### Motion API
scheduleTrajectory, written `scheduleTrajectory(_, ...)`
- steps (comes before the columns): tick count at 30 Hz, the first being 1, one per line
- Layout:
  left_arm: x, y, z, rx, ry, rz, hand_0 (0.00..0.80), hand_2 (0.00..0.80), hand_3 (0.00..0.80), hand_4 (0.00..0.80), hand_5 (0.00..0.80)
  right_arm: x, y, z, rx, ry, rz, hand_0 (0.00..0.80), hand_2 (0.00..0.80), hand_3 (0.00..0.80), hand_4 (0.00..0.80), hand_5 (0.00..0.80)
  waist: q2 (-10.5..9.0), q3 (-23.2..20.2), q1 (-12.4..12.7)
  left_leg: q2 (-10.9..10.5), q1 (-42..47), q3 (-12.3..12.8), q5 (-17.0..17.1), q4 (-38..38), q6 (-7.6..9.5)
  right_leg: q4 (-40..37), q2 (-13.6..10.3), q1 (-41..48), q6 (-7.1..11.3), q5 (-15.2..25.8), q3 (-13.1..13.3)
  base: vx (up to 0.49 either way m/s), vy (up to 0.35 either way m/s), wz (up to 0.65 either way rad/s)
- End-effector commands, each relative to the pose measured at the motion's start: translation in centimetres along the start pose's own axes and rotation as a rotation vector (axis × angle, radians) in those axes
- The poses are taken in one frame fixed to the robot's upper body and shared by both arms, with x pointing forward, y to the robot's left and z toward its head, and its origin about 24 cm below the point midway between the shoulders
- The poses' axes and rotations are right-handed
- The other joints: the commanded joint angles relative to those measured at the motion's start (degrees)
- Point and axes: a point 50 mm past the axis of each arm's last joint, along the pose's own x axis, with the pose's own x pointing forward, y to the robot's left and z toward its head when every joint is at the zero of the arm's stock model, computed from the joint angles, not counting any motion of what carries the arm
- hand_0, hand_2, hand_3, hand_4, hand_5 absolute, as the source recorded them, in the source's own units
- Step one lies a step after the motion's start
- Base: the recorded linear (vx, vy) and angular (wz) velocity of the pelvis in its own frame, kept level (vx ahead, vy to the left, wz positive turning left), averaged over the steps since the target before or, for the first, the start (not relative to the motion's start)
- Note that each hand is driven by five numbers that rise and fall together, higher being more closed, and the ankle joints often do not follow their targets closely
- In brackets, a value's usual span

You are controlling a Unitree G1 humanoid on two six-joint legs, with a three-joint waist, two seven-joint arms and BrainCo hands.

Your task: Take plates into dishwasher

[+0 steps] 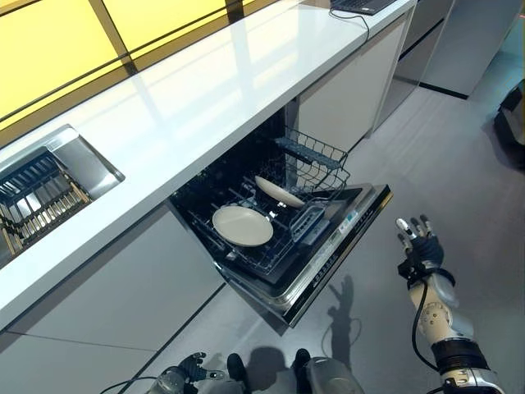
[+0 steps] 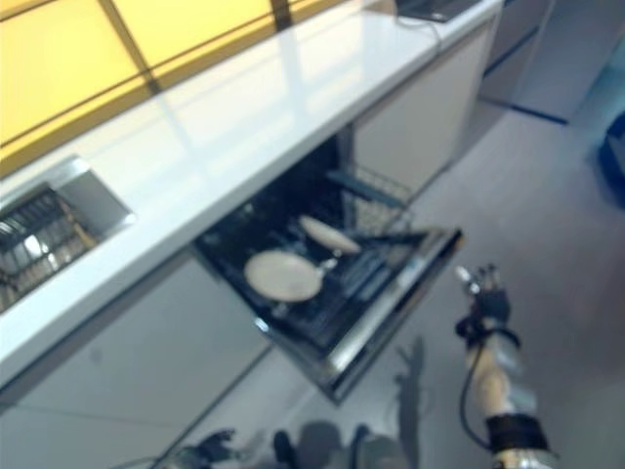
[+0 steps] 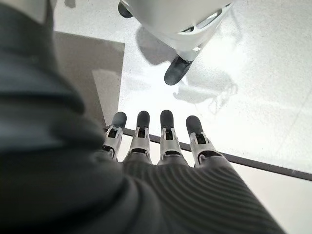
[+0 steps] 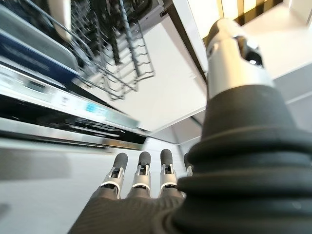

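Observation:
The dishwasher (image 1: 328,263) stands open under the white counter, its door down and its lower rack (image 1: 271,213) pulled out. Two cream plates are in the rack: one (image 1: 242,226) lies nearly flat at the front left, the other (image 1: 279,191) leans tilted behind it. My right hand (image 1: 417,242) is open and empty, raised to the right of the door's outer edge, apart from it; its wrist view shows straight fingers (image 4: 141,170) and the rack beyond. My left hand (image 1: 184,373) hangs low at the bottom edge, fingers (image 3: 163,131) straight over the floor, empty.
A sink (image 1: 49,185) with a dish rack is set in the counter (image 1: 205,90) at the left. A wire basket (image 1: 316,160) stands raised at the back right of the dishwasher. White cabinet fronts (image 1: 344,98) flank the opening. Grey floor (image 1: 459,148) spreads to the right.

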Motion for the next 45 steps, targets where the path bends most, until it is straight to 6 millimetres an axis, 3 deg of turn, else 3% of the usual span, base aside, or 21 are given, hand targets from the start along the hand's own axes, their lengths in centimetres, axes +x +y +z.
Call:
scheduleTrajectory(1,0.4,1.7,2.3,-0.003,-0.054,0.045,0.0,0.0,0.0,0.0,0.0,1.7,2.7,2.7,0.085,-0.119,0.078,0.0,0.0,0.0,0.0,0.0,-0.5,3.8,-0.8,-2.7,1.8,-0.4,-8.0,1.5,1.1,-12.5,-1.9,7.8,2.4,-1.3,0.5,-0.049,0.075,-0.02)
scheduleTrajectory(6,0.5,2.0,4.0,-0.009,-0.108,0.05,0.0,0.0,0.0,0.0,0.0,3.1,4.0,4.3,0.01,-0.139,0.082,0.0,0.0,0.0,0.0,0.0,3.56,6.5,-0.5,-4.3,0.2,-2.3,-6.7,0.2,1.01,-10.2,-3.5,4.6,2.39,-2.1,-0.3,-0.045,0.089,0.01)
scheduleTrajectory(9,0.5,2.2,4.6,-0.014,-0.129,0.052,0.0,0.0,0.0,0.0,0.0,3.4,4.8,4.1,-0.021,-0.126,0.095,0.0,0.0,0.0,0.0,0.0,5.21,7.6,-0.3,-5.1,-0.2,-3.0,-6.1,-0.8,1.03,-9.0,-4.3,3.4,2.52,-2.5,-0.8,-0.014,0.102,0.03)
scheduleTrajectory(13,0.5,2.3,5.6,-0.027,-0.165,0.051,0.0,0.0,0.0,0.0,0.0,3.8,5.3,3.6,-0.045,-0.093,0.101,0.0,0.0,0.0,0.0,0.0,6.82,8.8,0.0,-6.0,-0.8,-3.9,-5.6,-1.6,1.21,-7.7,-5.1,2.3,2.63,-2.9,-1.2,0.005,0.105,0.09)
scheduleTrajectory(19,0.5,2.2,6.5,-0.027,-0.189,0.041,0.0,0.0,0.0,0.0,0.0,3.8,6.4,2.2,-0.103,-0.016,0.173,0.0,0.0,0.0,0.0,0.0,7.7,9.8,0.7,-6.8,-1.5,-4.7,-5.7,-1.6,1.61,-7.1,-5.9,1.7,2.86,-3.0,-1.9,0.018,0.092,0.1)
scheduleTrajectory(28,0.4,2.7,5.8,-0.043,-0.164,0.052,0.0,0.0,0.0,0.0,0.0,3.0,9.9,0.2,-0.225,0.082,0.414,0.0,0.0,0.0,0.0,0.0,6.56,10.3,2.1,-7.3,-2.0,-5.2,-5.9,-1.6,2.12,-7.4,-6.1,1.7,3.19,-2.5,-3.0,0.028,0.06,0.02)
scheduleTrajectory(31,0.4,3.1,5.2,-0.058,-0.139,0.062,0.0,0.0,0.0,0.0,0.0,2.0,12.6,-0.4,-0.253,0.082,0.593,0.0,0.0,0.0,0.0,0.0,5.2,10.3,2.9,-7.2,-2.1,-5.3,-5.9,-1.6,2.2,-8.4,-5.8,2.1,3.48,-1.9,-3.6,0.056,0.054,-0.06)
scheduleTrajectory(35,0.3,3.4,4.4,-0.072,-0.121,0.071,0.0,0.0,0.0,0.0,0.0,1.2,14.7,-0.4,-0.251,0.059,0.698,0.0,0.0,0.0,0.0,0.0,3.84,10.1,3.9,-7.0,-2.3,-5.4,-6.0,-1.6,2.25,-9.6,-5.4,2.6,3.82,-1.1,-4.4,0.051,0.045,-0.05)
scheduleTrajectory(45,0.2,3.5,2.3,-0.068,-0.052,0.078,0.0,0.0,0.0,0.0,0.0,1.1,16.1,-0.5,-0.232,0.042,0.715,0.0,0.0,0.0,0.0,0.0,0.68,9.1,6.7,-7.7,-1.7,-6.4,-7.4,0.1,3.42,-9.9,-5.8,5.0,4.55,-0.7,-6.3,0.094,0.066,0.07)
